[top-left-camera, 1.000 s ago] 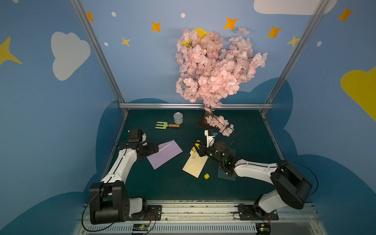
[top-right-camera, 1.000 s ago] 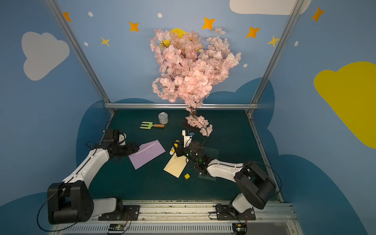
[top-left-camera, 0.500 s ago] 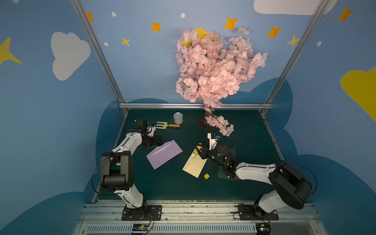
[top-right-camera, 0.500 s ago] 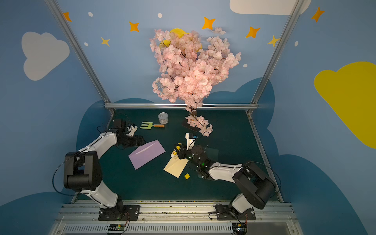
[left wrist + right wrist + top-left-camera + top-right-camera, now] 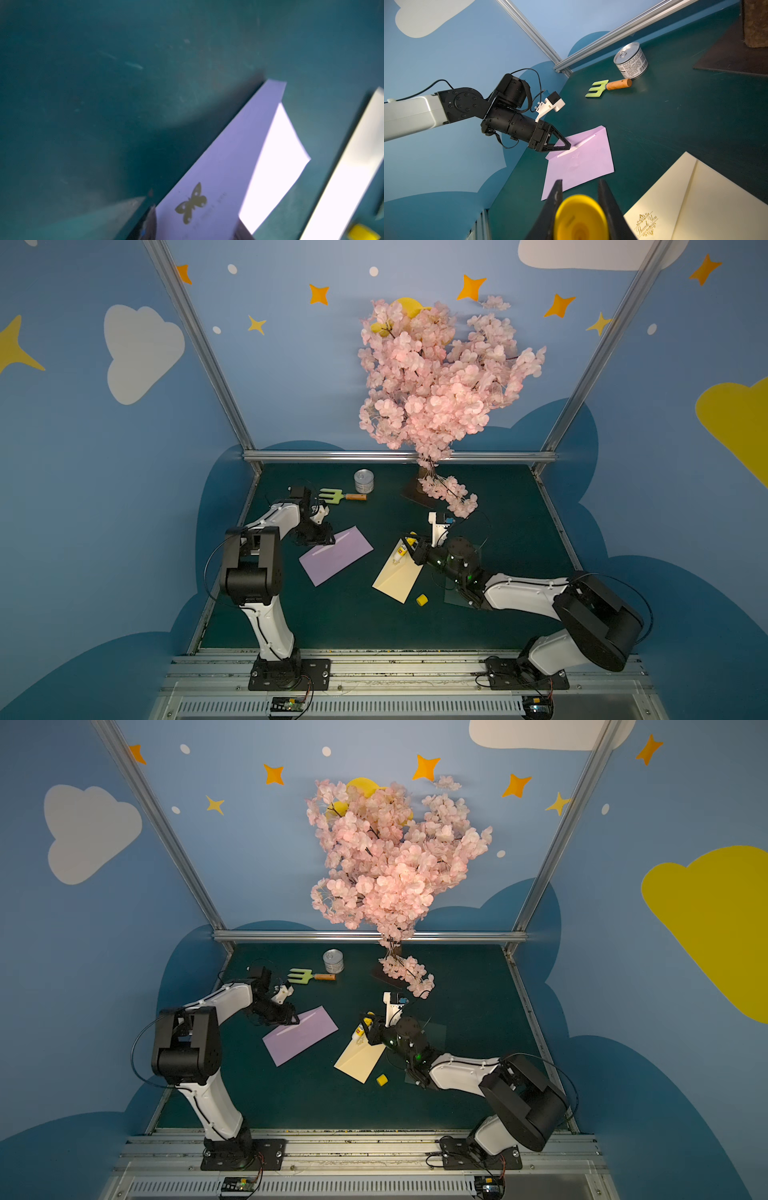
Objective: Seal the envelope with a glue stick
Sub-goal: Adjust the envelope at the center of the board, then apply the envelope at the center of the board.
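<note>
Near the middle of the dark green bench [image 5: 353,626], the pale cream-yellow rectangular paper envelope [image 5: 395,578] [image 5: 359,1058] [image 5: 708,197] lies flat, with its pointed flap and gold "Thank You" emblem facing up. In both top views its long axis runs diagonally, the near end toward the robot's left and the far end toward the back and right. The right claw [image 5: 409,548] [image 5: 365,1029] [image 5: 580,184] is clenched on the short bright yellow plastic glue stick with a white barcode label [image 5: 401,551] [image 5: 358,1029] [image 5: 580,218], over the envelope's far corner. The stick's long axis lies roughly along the envelope's, lower end at the paper and the other end raised toward the back wall; whether it touches cannot be told. A small yellow cap-shaped piece [image 5: 422,600] [image 5: 381,1080] sits just beside the envelope's near corner. The left claw [image 5: 328,540] [image 5: 293,1019] [image 5: 568,146] has its tips at the raised flap of a lilac-purple paper envelope [image 5: 338,556] [image 5: 303,1036] [image 5: 228,166] [image 5: 583,164]; whether it pinches the paper cannot be told. By the back rail a silver tin can [image 5: 363,482] [image 5: 333,961] [image 5: 631,60] stands upright, pull-tab lid shut, contents hidden
</note>
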Action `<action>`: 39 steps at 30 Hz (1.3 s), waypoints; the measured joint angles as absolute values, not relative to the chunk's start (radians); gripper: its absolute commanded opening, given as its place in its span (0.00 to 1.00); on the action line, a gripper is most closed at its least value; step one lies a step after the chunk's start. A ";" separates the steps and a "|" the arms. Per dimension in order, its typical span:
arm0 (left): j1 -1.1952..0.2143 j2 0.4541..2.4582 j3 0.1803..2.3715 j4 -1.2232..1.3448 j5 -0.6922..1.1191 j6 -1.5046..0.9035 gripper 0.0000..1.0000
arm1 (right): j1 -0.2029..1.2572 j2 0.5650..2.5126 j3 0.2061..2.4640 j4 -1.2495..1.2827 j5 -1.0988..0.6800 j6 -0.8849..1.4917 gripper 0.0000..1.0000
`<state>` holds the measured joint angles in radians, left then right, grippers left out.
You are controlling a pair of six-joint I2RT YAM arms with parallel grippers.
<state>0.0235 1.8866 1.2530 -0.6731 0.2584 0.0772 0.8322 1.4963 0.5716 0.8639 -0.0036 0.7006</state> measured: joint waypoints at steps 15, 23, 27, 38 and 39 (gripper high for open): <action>-0.036 1.832 1.222 -0.748 0.201 0.007 0.03 | 0.893 1.621 0.709 0.848 -0.019 0.612 0.00; -0.086 1.613 1.056 -0.723 0.180 -0.052 0.02 | 1.031 1.869 0.969 0.844 0.054 0.435 0.00; -0.102 1.588 1.018 -0.715 0.177 -0.041 0.02 | 1.052 2.003 1.047 0.878 0.078 0.385 0.00; -0.103 1.700 1.038 -0.712 0.133 -0.019 0.02 | 1.031 2.293 1.158 1.117 0.090 0.325 0.00; -0.103 1.700 1.038 -0.706 0.131 -0.019 0.02 | 1.029 2.304 1.165 1.131 0.088 0.322 0.00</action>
